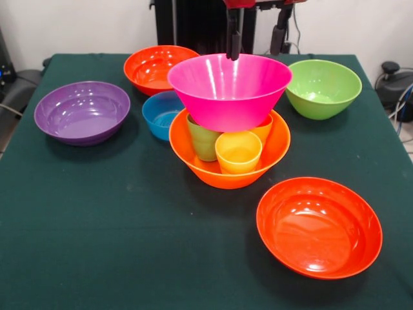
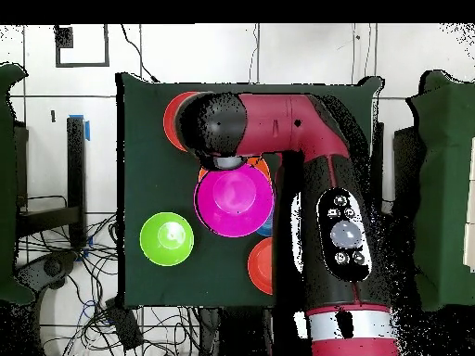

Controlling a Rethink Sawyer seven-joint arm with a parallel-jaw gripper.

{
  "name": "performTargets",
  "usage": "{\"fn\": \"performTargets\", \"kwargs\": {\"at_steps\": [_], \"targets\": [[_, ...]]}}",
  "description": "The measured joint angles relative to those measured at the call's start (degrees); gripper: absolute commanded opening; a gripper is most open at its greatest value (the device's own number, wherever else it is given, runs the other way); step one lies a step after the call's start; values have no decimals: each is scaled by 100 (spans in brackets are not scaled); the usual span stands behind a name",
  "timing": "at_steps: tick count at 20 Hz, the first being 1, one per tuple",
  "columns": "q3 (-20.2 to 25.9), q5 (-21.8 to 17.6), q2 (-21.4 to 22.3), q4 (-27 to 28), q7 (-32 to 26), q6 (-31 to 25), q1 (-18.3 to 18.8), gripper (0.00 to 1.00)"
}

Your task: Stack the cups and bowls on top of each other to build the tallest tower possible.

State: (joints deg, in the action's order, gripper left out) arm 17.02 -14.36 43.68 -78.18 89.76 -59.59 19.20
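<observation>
From the front, the tower (image 1: 230,123) is partly built: the large light orange bowl (image 1: 213,169) sits on the green-clothed counter (image 1: 129,245) as base, the green cup (image 1: 202,139), yellow cup (image 1: 238,151) and orange cup (image 1: 263,128) stand upright inside it, and the large pink bowl (image 1: 229,90) rests on top of them, upright and apparently level. Left to add, by my reading — the purple bowl (image 1: 82,111), the small blue bowl (image 1: 161,113) just beside the base, the lime green bowl (image 1: 322,87), and two red-orange bowls, one at the far side (image 1: 151,66), one near the camera (image 1: 319,226). The gripper (image 1: 233,45) hangs from above with a dark finger at the pink bowl's far rim; the jaws are apart, not clamped on that rim. From overhead, the arm (image 2: 315,185) reaches across the counter and bends over the tower, its wrist covering the pink bowl's edge, the lime green bowl well apart from it.
</observation>
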Motion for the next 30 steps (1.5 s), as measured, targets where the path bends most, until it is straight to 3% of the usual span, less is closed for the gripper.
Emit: {"fn": "performTargets", "kwargs": {"at_steps": [11,18,30], "targets": [[553,-5,446,-128,-145,-268,720,100],[755,-38,775,-128,-206,-832,930,100],[1166,-287,809,-128,-293,-907,1233,100]]}}
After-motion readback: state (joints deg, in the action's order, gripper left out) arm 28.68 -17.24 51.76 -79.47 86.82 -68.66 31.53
